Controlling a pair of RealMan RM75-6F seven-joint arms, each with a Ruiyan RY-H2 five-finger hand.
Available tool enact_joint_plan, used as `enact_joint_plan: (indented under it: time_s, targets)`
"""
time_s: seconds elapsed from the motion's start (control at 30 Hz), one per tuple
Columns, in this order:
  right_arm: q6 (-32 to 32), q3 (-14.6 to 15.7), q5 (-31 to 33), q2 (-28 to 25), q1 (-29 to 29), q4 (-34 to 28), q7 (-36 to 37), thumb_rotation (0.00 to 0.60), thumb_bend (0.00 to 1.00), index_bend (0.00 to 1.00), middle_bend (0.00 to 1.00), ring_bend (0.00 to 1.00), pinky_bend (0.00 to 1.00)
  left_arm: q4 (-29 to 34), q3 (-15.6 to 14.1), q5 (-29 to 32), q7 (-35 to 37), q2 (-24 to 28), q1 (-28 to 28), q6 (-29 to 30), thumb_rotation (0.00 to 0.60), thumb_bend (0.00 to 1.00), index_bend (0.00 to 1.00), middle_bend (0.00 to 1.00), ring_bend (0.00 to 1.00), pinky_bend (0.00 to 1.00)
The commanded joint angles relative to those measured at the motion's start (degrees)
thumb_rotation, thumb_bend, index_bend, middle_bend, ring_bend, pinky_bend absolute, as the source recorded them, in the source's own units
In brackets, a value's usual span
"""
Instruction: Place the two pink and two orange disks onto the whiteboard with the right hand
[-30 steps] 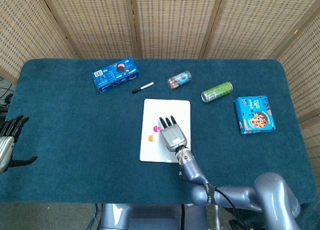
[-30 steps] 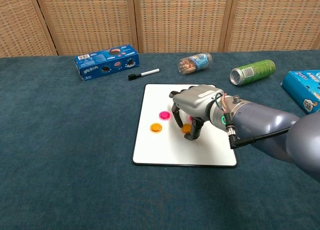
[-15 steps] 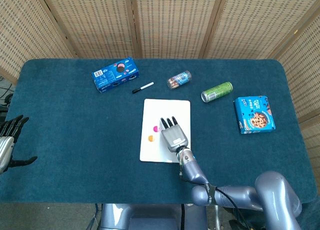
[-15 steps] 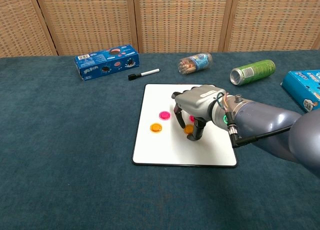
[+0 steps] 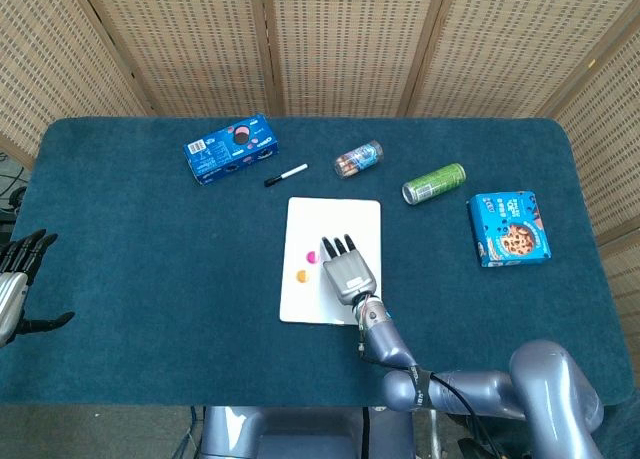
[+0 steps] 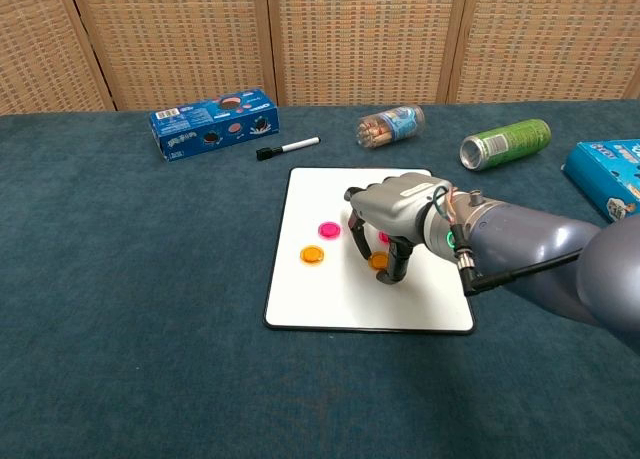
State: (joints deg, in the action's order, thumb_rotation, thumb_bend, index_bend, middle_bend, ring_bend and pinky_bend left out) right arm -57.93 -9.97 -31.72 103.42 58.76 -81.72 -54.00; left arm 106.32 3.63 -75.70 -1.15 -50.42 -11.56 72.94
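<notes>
The whiteboard (image 6: pixel 330 299) lies flat in the middle of the table, also in the head view (image 5: pixel 300 304). On its left part rest a pink disk (image 6: pixel 329 229) and an orange disk (image 6: pixel 312 254). My right hand (image 6: pixel 395 211) hovers palm-down over the board's middle, fingers curved downward and apart. A second orange disk (image 6: pixel 377 262) lies flat on the board between the thumb and fingers, and a second pink disk (image 6: pixel 384 237) peeks out under the palm. My left hand (image 5: pixel 15 279) hangs off the table's left edge, fingers spread, holding nothing.
Behind the board lie a black marker (image 6: pixel 287 147), a blue cookie box (image 6: pixel 214 122), a clear jar on its side (image 6: pixel 390 126) and a green can (image 6: pixel 505 142). Another blue cookie box (image 6: pixel 610 177) sits at the far right.
My right hand has drifted slightly right over the board, and the orange disk beneath it now shows more fully, flat on the surface. The left hand has not moved.
</notes>
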Motion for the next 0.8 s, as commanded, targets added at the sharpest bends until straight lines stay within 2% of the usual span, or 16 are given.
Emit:
enact_joint_plan:
  time_s: [0.03,0.3,0.53,0.7,0.8]
  targets:
    - [0.0,0.0,0.2,-0.1,0.1,-0.1,0.0,0.600,0.36,0.44,0.00,0.00,0.00,0.0,0.0,0.0,0.0,0.0,0.0,0.0,0.600,0.00,0.00,0.00,0.00,0.00]
    - [-0.2,-0.1,-0.1,-0.3,0.3,-0.7,0.7,0.600,0.36,0.43,0.00,0.00,0.00,0.0,0.0,-0.1,0.2,0.1,0.0,0.0,0.600,0.00,0.00,0.00,0.00,0.00]
    - [-1.6,-0.8,-1.7,-2.2,0.1,-4.9,1.8,0.600,0.36,0.43,0.00,0.00,0.00,0.0,-0.1,-0.2,0.3,0.1,0.1,0.1,0.600,0.00,0.00,0.00,0.00,0.00]
    - [-5.5,-1.5,-6.7,-8.2,-1.5,-15.4,3.6,0.600,0.36,0.43,0.00,0.00,0.00,-0.1,-0.2,-0.5,0.4,0.1,0.1,0.1,0.600,0.00,0.00,0.00,0.00,0.00]
    - [-8.7,-0.6,-13.6,-14.8,-4.3,-22.7,6.4,0.600,0.36,0.39,0.00,0.00,0.00,-0.1,-0.4,-1.1,0.6,0.1,0.3,0.4,0.600,0.00,0.00,0.00,0.00,0.00]
